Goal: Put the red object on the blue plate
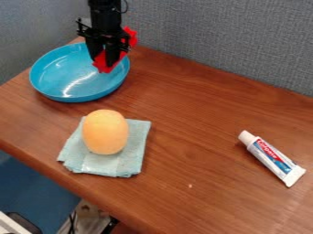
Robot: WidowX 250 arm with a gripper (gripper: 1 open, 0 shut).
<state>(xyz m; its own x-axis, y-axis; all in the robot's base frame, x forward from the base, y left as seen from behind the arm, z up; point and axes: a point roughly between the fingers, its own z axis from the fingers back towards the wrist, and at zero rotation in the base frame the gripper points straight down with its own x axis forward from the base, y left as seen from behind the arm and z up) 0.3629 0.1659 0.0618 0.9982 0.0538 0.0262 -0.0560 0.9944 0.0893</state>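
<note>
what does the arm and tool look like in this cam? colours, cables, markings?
Only the lowest part of the arm shows: a slim, dark, nearly black column coming in from the top edge. The tool at its end is black too, with a separate red object held in its fingers. A thin dark cable loops beside the column at the top edge; no markings can be made out at this resolution.

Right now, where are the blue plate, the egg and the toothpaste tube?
Blue plate [55,80], camera view, bare inner floor.
Egg [104,131], camera view, middle of shell.
Toothpaste tube [272,157], camera view, middle of body.
</note>
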